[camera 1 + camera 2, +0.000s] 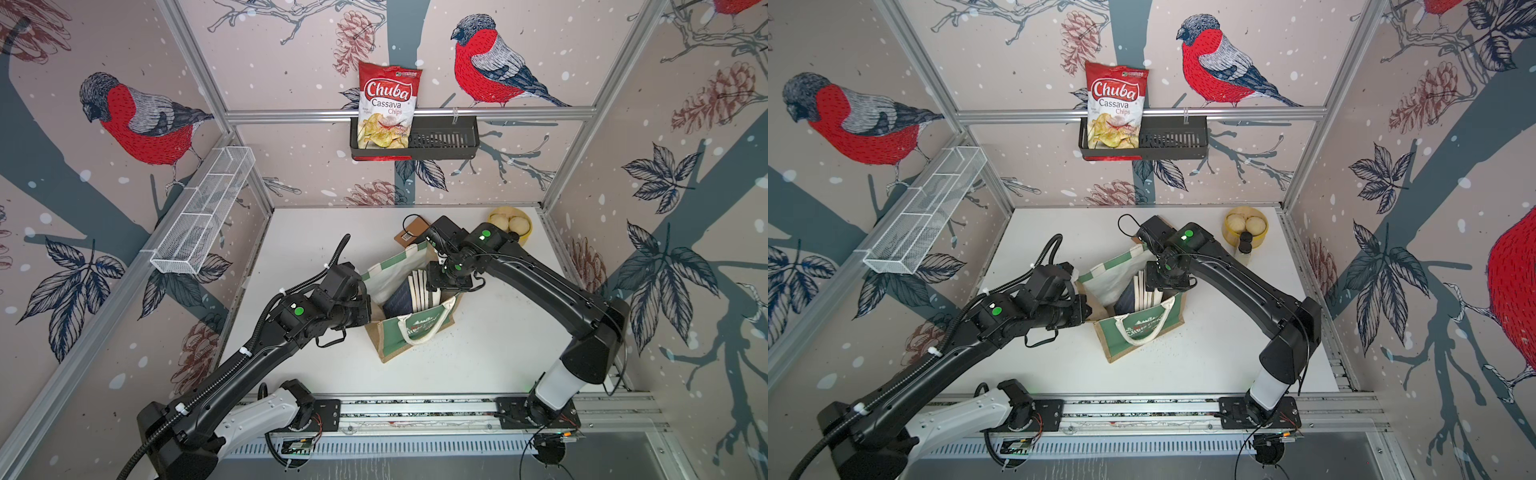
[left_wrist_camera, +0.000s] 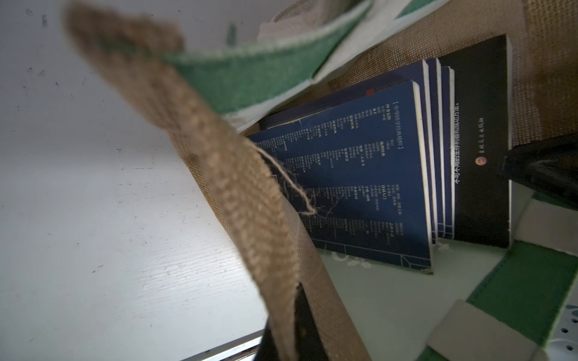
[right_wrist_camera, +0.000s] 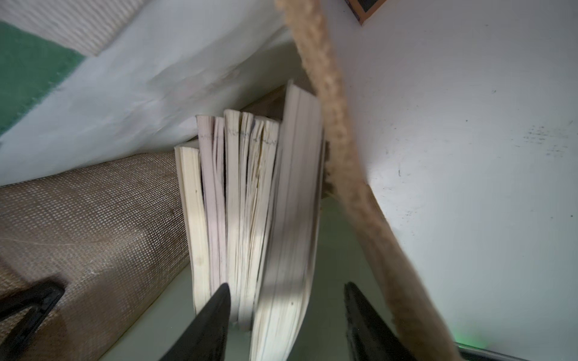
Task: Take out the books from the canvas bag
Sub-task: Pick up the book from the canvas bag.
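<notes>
The canvas bag [image 1: 415,332] [image 1: 1133,332] stands open mid-table, tan jute with green panels. Several books [image 1: 415,293] [image 1: 1142,291] stand inside it, page edges up. The left wrist view shows navy books [image 2: 359,175] and a black one [image 2: 481,140]. My left gripper [image 1: 366,289] [image 2: 291,337] is shut on the bag's jute side rim [image 2: 219,162]. My right gripper [image 1: 432,286] [image 3: 287,287] is open inside the bag mouth. Its jaws straddle the thickest book's page edges [image 3: 294,218], with a gap on one side. A brown cardboard thing [image 1: 411,232] lies flat on the table behind the bag.
A yellow bowl [image 1: 510,226] with round pieces sits at the back right, a small dark jar [image 1: 1245,245] beside it. On the back wall hangs a black basket [image 1: 444,137] with a red chips bag [image 1: 388,108]. A white wire basket [image 1: 203,212] hangs on the left wall.
</notes>
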You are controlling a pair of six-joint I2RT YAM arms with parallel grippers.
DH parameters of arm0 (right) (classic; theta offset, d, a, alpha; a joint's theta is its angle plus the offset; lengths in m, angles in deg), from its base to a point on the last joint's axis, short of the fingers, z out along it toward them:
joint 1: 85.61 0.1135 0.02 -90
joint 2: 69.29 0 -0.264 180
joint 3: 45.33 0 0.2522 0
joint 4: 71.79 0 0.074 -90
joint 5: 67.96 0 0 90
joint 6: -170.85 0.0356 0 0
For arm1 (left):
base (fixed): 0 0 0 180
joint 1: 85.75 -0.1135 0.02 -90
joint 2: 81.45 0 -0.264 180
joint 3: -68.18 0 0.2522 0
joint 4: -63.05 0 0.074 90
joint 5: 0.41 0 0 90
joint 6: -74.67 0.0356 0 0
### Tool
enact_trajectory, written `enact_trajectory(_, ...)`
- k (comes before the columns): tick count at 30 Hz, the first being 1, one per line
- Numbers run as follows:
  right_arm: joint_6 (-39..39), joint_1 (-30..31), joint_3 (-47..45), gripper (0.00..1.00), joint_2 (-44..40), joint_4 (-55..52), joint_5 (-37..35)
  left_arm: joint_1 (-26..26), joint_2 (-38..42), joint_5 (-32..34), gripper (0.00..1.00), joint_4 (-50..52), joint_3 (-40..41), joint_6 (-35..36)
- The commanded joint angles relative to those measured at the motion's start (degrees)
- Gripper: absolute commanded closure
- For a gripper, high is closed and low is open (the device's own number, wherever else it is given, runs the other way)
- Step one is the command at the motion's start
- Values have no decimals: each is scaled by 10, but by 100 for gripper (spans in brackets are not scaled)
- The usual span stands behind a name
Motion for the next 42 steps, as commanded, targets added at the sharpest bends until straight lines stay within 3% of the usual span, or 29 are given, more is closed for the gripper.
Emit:
enact_trajectory(1,11,-1,-20,44,-6,42,24,-1,3,17,100,6,5,-5)
enact_trajectory(11,14,-6,-31,81,-3,63,25,-1,8,16,100,4,10,-9)
enact_trajectory(16,15,-8,-43,81,-2,76,29,-1,8,15,100,2,11,-9)
enact_trajectory(18,15,-6,-43,66,4,75,29,-1,7,15,100,1,12,-9)
enact_trajectory(20,15,-7,-45,62,7,79,29,-1,7,14,100,0,12,-8)
enact_trajectory(27,17,-6,-31,80,11,79,27,-1,10,15,100,2,13,-8)
enact_trajectory(34,16,-6,-12,91,-1,61,20,-1,11,16,100,3,14,-8)
enact_trajectory(42,6,-6,55,94,-3,34,16,-1,4,81,100,76,-26,0)
